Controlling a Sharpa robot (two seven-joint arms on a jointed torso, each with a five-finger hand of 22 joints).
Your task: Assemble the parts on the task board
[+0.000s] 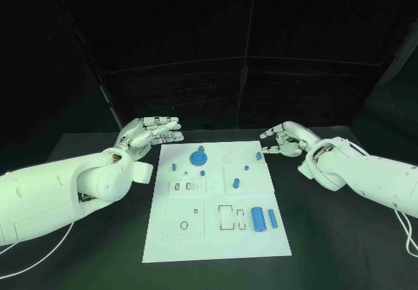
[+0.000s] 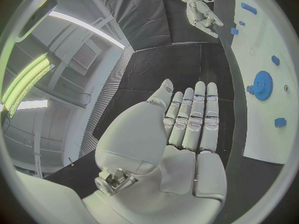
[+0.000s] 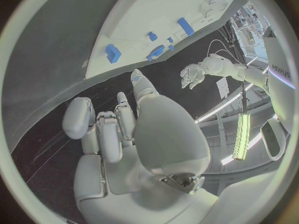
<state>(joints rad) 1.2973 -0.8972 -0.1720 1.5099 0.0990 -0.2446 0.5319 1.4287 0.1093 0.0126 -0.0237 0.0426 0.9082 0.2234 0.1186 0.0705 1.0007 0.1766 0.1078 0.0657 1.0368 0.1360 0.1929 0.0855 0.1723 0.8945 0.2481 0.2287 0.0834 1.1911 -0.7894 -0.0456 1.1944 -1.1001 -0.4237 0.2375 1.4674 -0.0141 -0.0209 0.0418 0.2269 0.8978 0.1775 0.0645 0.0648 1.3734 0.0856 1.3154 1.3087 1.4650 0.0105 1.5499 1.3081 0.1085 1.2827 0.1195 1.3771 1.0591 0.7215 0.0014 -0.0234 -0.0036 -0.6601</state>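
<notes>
The white task board (image 1: 170, 241) lies in the middle of the table. On it sit a blue gear (image 1: 199, 159) near the far edge, a thick blue cylinder (image 1: 258, 218) with a thinner blue pin (image 1: 272, 218) beside it at the near right, and several small blue pieces around the middle. My left hand (image 1: 150, 133) hovers off the board's far left corner, flat, fingers straight and holding nothing (image 2: 187, 129). My right hand (image 1: 286, 140) hangs off the far right corner, fingers half bent and apart, nothing in them (image 3: 124, 134). The gear (image 2: 261, 84) lies to the right of the left fingertips.
Black table (image 1: 348, 241) surrounds the board on all sides, with a dark backdrop behind. Cut-out slots (image 1: 228, 217) and holes mark the board's near half. Thin cables (image 1: 409, 235) hang from my right arm.
</notes>
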